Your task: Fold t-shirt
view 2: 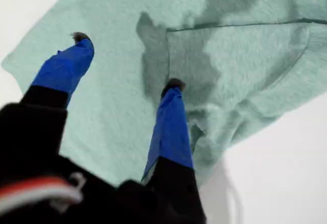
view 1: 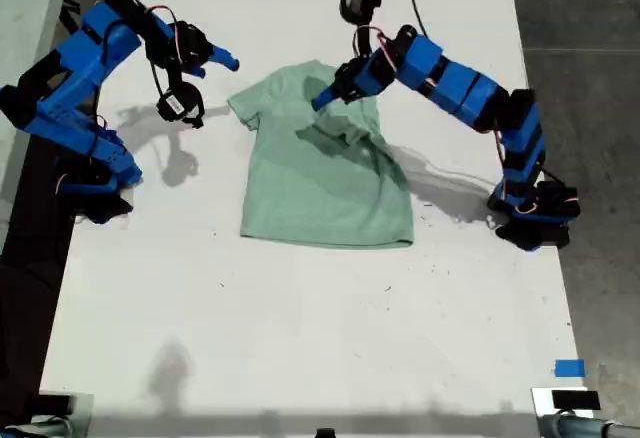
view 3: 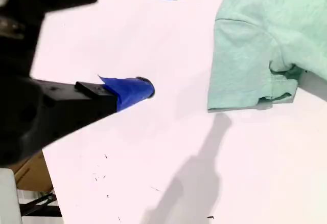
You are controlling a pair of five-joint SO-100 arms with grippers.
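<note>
The pale mint-green t-shirt (view 1: 325,173) lies mostly flat on the white table, its hem toward the near edge. Its sleeve on the exterior view's right is bunched and folded inward over the chest. My first gripper (view 1: 325,98) hangs just above the shirt's upper part near that fold. It is open, its blue fingertips (view 2: 173,86) spread over the cloth (view 2: 230,45) with nothing clamped. My second gripper (view 1: 215,61) hovers open over bare table, beside the shirt's other sleeve (view 3: 250,65) and apart from it.
The white table (view 1: 300,338) runs from the shirt's hem to the near edge. A blue tape mark (view 1: 569,367) sits near the corner at the exterior view's lower right. Dark floor borders the table on the exterior view's right. Both arm bases stand at the table's sides.
</note>
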